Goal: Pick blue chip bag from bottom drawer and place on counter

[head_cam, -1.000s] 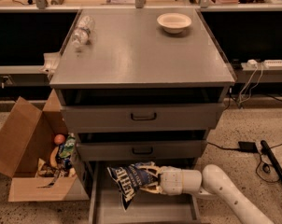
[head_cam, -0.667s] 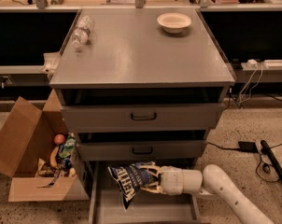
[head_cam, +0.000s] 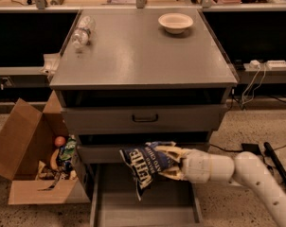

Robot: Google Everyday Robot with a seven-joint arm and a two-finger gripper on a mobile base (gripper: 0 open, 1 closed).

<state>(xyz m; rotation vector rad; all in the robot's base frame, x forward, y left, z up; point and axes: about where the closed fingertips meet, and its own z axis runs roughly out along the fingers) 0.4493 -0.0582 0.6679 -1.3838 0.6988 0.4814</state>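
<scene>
Camera view: the arm (head_cam: 259,174) reaches in level from the right, its gripper (head_cam: 165,163) clamped on the blue chip bag (head_cam: 142,168) over the open bottom drawer (head_cam: 147,208), below the front edge of the counter (head_cam: 143,56). Both sit higher than a second ago.
</scene>
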